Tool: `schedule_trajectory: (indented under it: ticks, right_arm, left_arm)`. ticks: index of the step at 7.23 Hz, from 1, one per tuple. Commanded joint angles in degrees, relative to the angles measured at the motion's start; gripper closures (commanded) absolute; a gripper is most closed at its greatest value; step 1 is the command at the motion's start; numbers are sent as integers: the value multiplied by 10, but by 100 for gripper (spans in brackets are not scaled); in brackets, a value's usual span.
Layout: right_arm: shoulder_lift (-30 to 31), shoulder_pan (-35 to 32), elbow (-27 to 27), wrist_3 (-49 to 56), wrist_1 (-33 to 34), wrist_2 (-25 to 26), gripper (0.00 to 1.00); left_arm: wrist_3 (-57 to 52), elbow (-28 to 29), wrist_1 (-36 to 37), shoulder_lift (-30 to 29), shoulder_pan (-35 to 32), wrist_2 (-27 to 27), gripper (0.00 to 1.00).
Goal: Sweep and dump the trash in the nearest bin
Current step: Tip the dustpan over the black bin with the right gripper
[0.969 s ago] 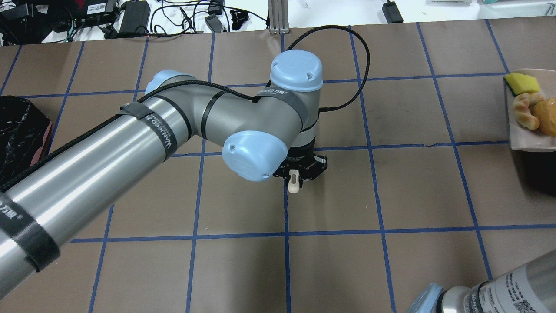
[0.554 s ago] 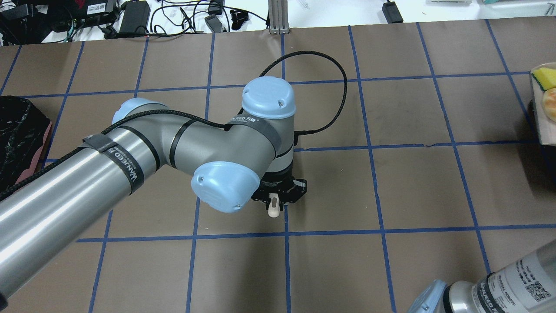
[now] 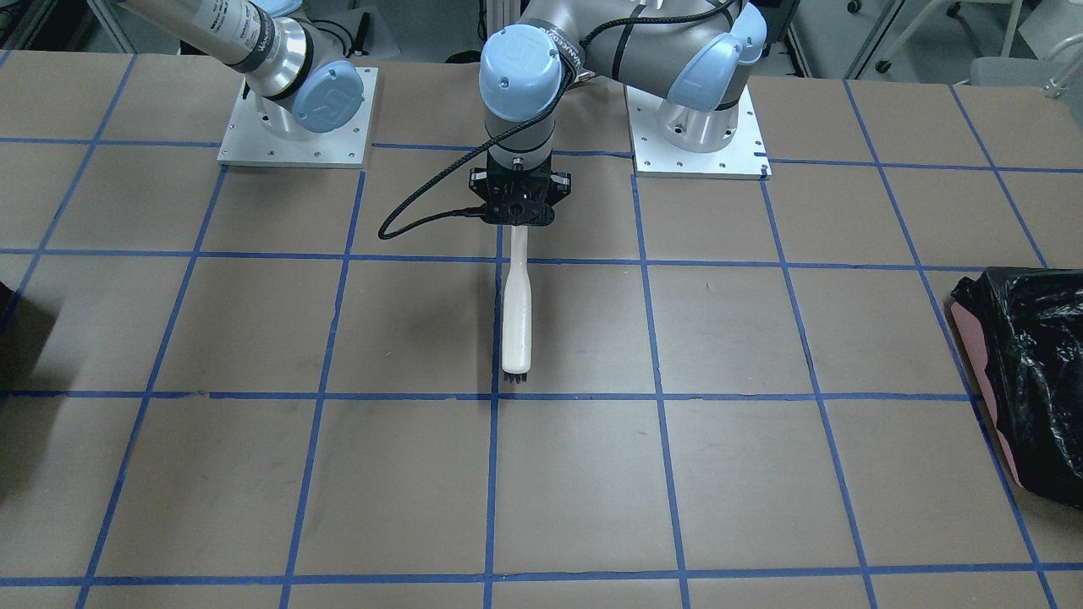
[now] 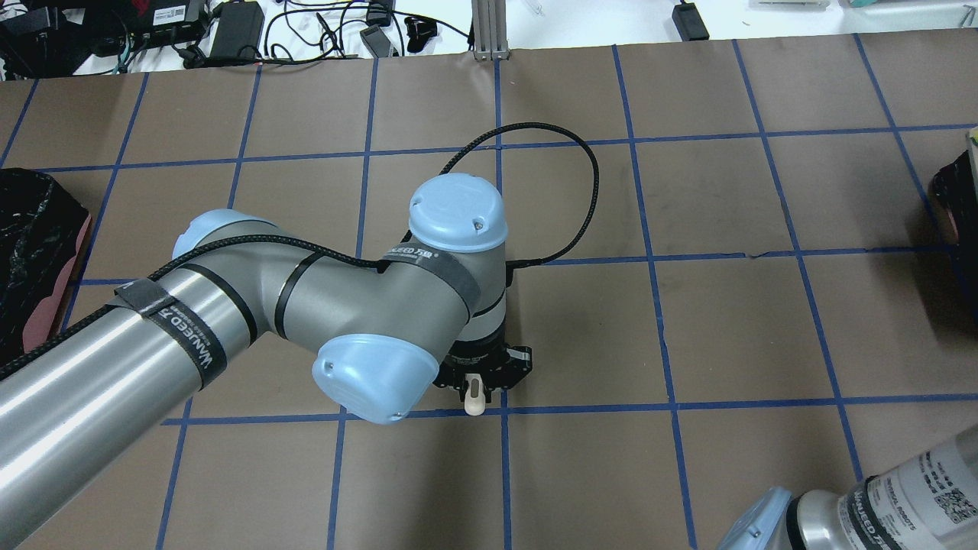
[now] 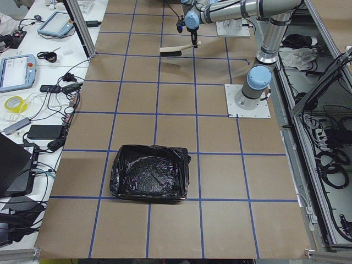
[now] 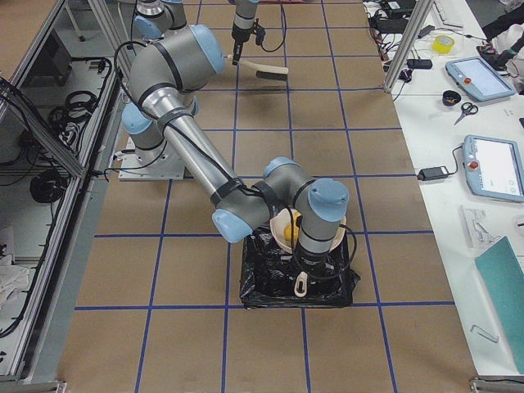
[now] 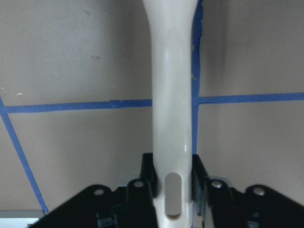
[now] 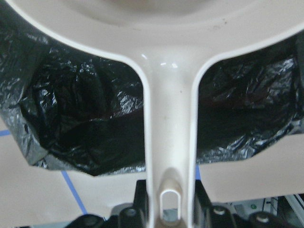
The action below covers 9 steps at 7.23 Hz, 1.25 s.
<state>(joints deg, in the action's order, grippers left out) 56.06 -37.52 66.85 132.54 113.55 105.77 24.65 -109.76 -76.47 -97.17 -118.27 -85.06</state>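
Your right hand is pinching the dustpan over the black bin at the worktop's right edge, yellow wedge aboard; be tipping with its lip inside the rim. Left hand is clamping the brush.

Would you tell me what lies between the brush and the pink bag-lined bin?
Nothing; the front-facing view shows only bare, blue-taped table between brush and pink bin.
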Motion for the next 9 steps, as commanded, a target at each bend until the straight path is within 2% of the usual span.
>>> schedule_trajectory:
  ticks: [1, 2, 4, 7, 9]
  right_arm:
    - [0, 16, -29, 34, 3, 60, 100]
    - [-1, 26, -30, 40, 5, 64, 100]
    - [-1, 28, -25, 37, 20, 131, 100]
    - [-14, 3, -12, 19, 96, 201, 100]
    - [-13, -16, -10, 26, 102, 217, 100]
  left_arm:
    - [0, -2, 14, -9, -25, -1, 100]
    - [0, -2, 21, -15, -28, 0, 100]
    - [-3, -2, 21, -17, -30, -1, 100]
    - [-31, -13, 20, -11, -34, -8, 100]
    - [-36, -17, 20, -11, -33, -8, 100]
